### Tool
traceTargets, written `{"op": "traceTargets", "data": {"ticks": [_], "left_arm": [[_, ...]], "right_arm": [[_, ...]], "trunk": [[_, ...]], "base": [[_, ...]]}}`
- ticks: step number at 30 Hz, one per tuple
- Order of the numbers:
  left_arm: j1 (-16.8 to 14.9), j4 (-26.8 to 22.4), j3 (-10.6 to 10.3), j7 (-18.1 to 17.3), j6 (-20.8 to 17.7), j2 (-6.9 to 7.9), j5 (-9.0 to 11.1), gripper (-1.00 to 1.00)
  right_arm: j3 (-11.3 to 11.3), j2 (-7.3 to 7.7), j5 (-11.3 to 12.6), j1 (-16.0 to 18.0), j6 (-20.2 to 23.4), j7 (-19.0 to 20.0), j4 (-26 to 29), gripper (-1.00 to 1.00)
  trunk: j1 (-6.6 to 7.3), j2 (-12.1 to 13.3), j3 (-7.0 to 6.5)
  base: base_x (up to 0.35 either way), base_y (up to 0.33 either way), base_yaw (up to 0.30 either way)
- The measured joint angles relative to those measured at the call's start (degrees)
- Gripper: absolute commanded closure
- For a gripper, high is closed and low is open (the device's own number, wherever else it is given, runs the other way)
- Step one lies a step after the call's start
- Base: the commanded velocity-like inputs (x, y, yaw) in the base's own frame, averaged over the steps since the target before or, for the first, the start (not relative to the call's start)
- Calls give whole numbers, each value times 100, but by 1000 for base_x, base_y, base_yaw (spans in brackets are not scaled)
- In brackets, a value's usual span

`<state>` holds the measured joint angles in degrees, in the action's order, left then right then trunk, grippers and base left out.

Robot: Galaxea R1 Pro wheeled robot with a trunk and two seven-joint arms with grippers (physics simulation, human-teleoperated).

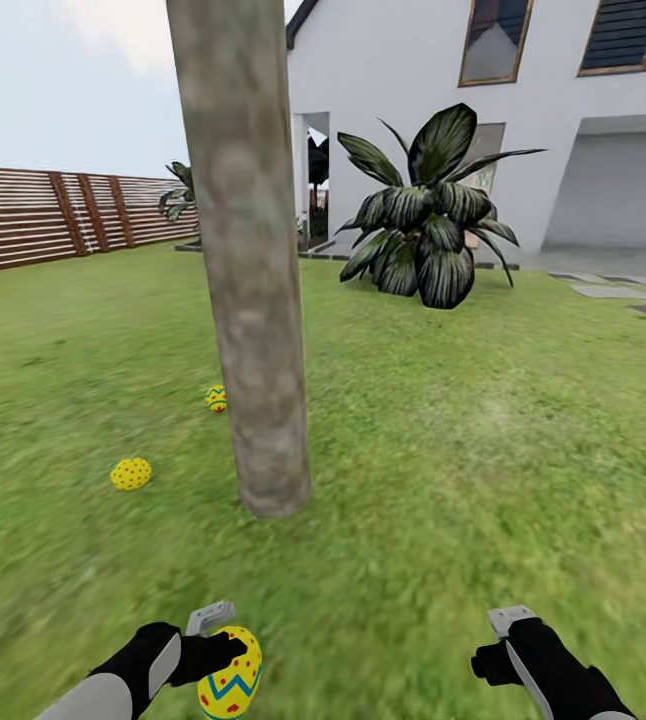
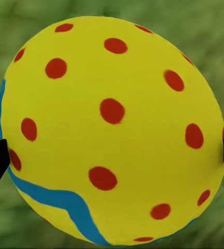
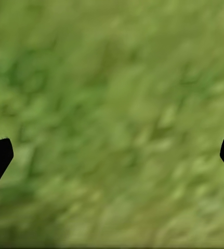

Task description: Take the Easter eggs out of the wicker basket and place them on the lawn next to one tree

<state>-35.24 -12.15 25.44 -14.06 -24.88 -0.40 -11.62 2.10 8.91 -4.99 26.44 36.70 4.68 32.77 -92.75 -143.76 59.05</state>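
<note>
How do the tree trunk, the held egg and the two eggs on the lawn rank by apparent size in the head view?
1. tree trunk
2. held egg, though it is nearest the camera
3. dotted egg
4. egg beside the trunk, partly hidden

Bright, even daylight, no hard shadows, lawn (image 1: pixel 483 420) smeared at frame edges, wrist-view grass blurred

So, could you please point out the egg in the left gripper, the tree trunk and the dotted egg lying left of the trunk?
Held egg (image 2: pixel 112 129), left wrist view, centre of its yellow dotted face.
Tree trunk (image 1: pixel 253 330), head view, mid bark.
Dotted egg on the lawn (image 1: pixel 130 474), head view, its middle.
</note>
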Motion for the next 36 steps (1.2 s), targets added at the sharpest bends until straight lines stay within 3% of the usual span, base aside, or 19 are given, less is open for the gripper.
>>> {"op": "traceTargets", "data": {"ticks": [24, 31, 36], "left_arm": [[0, 0, 0, 0, 0, 0, 9, 100], [-1, 9, -3, -1, 8, -8, 19, 100], [-1, 9, -2, -1, 10, -7, 11, 100]], "right_arm": [[7, -8, -8, 0, -4, 6, -6, -100], [7, -9, -7, 0, -6, 3, -7, -100], [7, -8, -8, 0, -2, 3, -5, -100]], "trunk": [[-62, -32, 532], [-62, -33, 533], [-75, -39, 643]], "base": [[0, 0, 0], [0, 0, 0], [0, 0, 0]]}}
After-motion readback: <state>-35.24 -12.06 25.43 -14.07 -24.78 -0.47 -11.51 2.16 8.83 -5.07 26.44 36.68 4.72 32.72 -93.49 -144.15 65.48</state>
